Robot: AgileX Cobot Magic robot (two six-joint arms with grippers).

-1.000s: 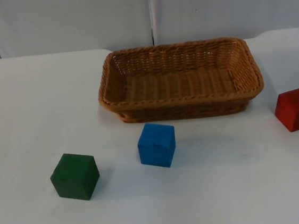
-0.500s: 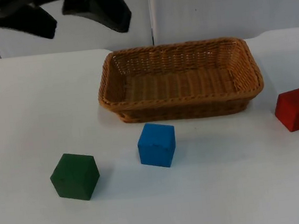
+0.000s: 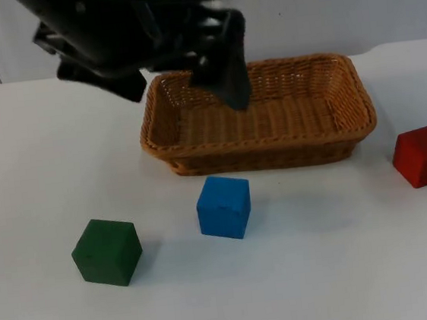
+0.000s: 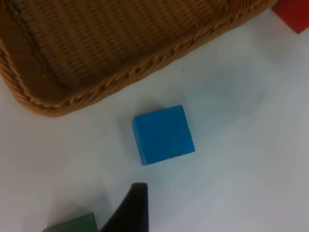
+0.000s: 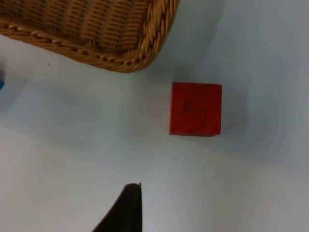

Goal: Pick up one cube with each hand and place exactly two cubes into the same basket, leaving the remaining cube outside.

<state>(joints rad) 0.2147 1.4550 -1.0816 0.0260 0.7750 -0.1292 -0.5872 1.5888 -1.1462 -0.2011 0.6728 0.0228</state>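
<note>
- The left gripper [image 3: 182,75] hangs above the tabletop [image 3: 30,164] at the basket's [image 3: 257,115] left end, high over the rim. Its two black fingers [image 3: 227,59] stand wide apart with nothing between them, so it is released and empty.
- The wicker basket sits at the back of the tabletop, near the grey partition wall [image 3: 319,3], and holds no cube.
- The blue cube [image 3: 224,207] rests on the tabletop just in front of the basket's front wall, apart from it. In the left wrist view the blue cube [image 4: 163,135] lies beyond the black fingertip [image 4: 133,210], not touched by it.
- The green cube [image 3: 107,251] stands to the left of the blue one, well apart from the basket.
- The red cube [image 3: 425,155] stands off the basket's right end, near but not touching it.
- In the right wrist view the red cube [image 5: 195,108] lies on bare tabletop beside the basket's corner [image 5: 140,48], ahead of one black fingertip [image 5: 124,210]. With just that single tip to judge by, I cannot tell whether the right gripper is spread or closed.
</note>
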